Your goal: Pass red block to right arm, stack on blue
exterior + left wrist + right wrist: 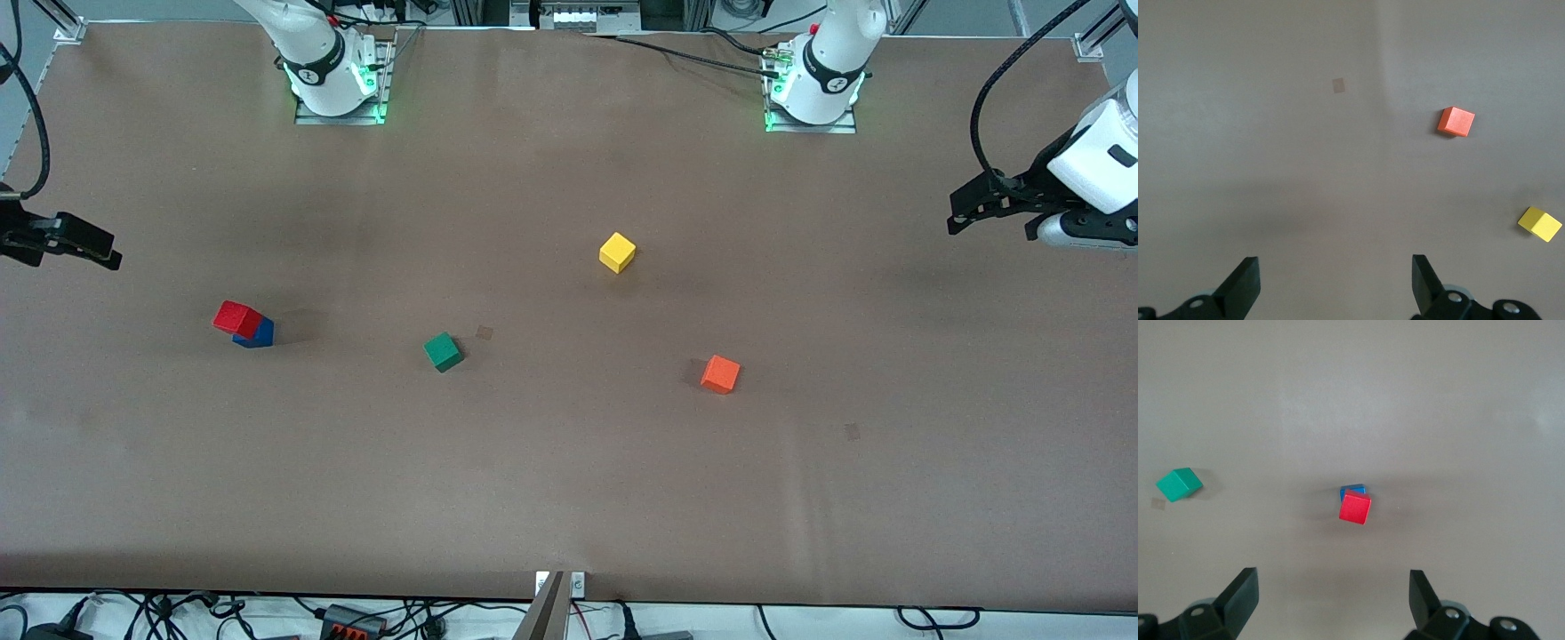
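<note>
The red block (236,317) sits on top of the blue block (259,335), slightly offset and turned, at the right arm's end of the table. The right wrist view shows the red block (1355,507) on the blue one (1352,491). My right gripper (1331,581) is open and empty; in the front view it (105,256) hangs in the air at the table's edge, apart from the stack. My left gripper (1335,267) is open and empty, and in the front view it (958,216) is raised over the left arm's end of the table.
A green cube (443,351) lies beside the stack toward the middle. A yellow cube (617,252) and an orange cube (720,374) lie toward the left arm's end. The brown table mat (569,498) stretches bare nearer the front camera.
</note>
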`<action>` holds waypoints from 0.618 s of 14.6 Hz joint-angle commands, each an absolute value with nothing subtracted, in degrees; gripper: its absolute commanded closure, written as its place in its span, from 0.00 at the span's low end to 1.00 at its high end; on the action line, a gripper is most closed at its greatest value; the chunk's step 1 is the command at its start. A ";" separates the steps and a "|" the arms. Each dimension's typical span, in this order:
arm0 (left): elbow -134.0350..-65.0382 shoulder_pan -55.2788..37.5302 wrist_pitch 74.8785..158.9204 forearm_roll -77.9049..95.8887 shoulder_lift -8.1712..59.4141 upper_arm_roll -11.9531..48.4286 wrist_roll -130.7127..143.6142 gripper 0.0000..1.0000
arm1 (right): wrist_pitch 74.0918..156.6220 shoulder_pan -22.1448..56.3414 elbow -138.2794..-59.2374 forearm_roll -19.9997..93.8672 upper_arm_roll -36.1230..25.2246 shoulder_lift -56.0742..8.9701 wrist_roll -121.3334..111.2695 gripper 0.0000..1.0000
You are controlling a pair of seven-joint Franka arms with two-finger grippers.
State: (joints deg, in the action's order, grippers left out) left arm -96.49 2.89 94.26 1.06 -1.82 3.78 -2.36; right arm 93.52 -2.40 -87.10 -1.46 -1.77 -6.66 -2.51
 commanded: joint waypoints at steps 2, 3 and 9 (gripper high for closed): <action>-94.75 2.99 93.60 0.35 -0.97 3.87 -2.90 0.00 | 97.99 -2.37 -95.69 -2.46 -1.41 -0.36 -1.58 0.00; -94.75 2.99 93.60 0.35 -0.97 3.87 -2.90 0.00 | 99.13 -2.37 -97.63 -2.46 -1.41 0.61 -1.58 0.00; -94.75 2.90 93.60 0.35 -0.97 3.87 -2.90 0.00 | 101.33 -2.37 -98.88 -2.20 -1.41 0.97 -1.58 0.00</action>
